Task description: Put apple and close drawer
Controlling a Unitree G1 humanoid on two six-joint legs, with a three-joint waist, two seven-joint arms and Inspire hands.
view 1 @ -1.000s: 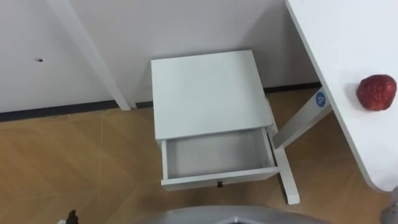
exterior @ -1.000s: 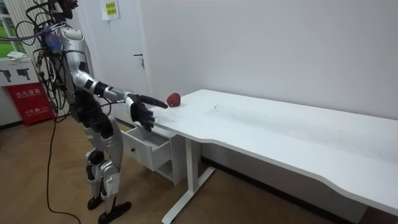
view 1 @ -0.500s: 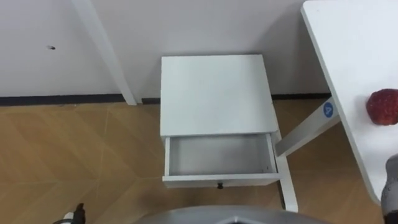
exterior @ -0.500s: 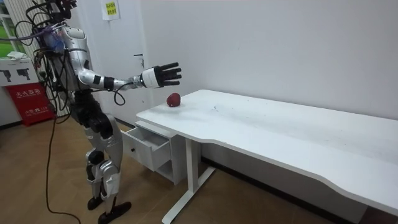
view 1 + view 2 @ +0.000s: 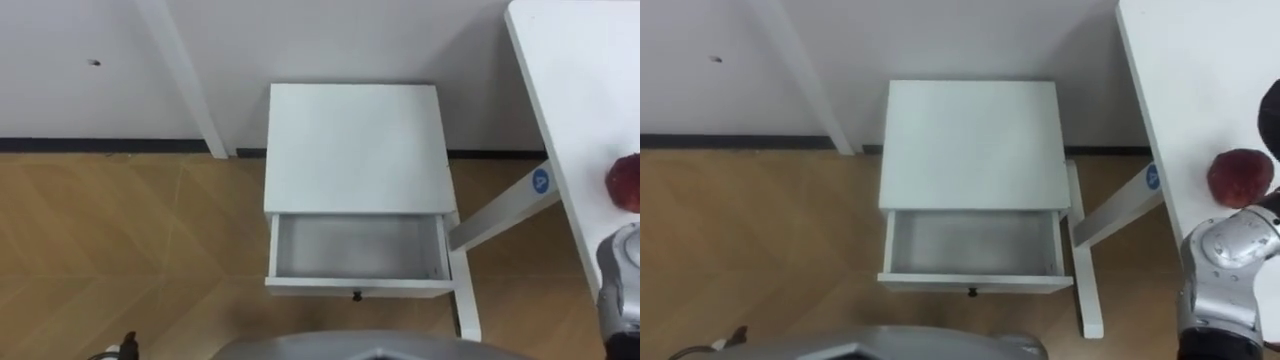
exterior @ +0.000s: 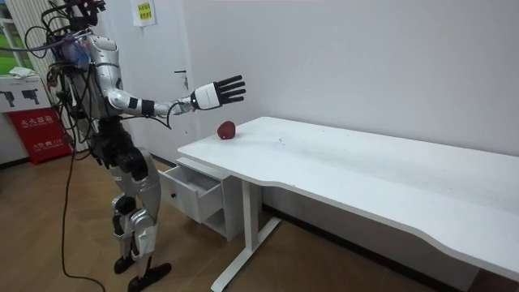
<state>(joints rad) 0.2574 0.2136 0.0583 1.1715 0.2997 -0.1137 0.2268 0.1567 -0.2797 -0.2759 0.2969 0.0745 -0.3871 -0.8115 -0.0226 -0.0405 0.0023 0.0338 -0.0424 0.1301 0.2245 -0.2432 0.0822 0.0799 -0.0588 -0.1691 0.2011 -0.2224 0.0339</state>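
A: Item nearest the robot?

B: Left hand point(image 5: 124, 345), a dark tip at the bottom left of the left eye view, over wood floor point(image 5: 120, 230). Its fingers cannot be read.

A: Next entry.

B: Drawer point(image 5: 357, 288), one, white, pulled out toward the robot, with a small dark knob point(image 5: 354, 296) on its front. It belongs to a white cabinet point(image 5: 355, 145) with a flat top, set against the wall point(image 5: 350, 40).

A: The robot's position?

B: Standing upright in front of the cabinet, at the end of the white table point(image 5: 580, 80). The table's slanted leg point(image 5: 500, 215) stands just beside the cabinet.

A: Apple?

B: Apple point(image 5: 1240, 177), one, red, lying on the table top near the end by the robot, well apart from the drawer.

A: Right hand?

B: Right hand point(image 6: 217, 92), seen in the room view, held high on an outstretched arm with fingers straight and spread. It grips nothing. It hangs above the apple, slightly toward the room view's left, and clear of it.
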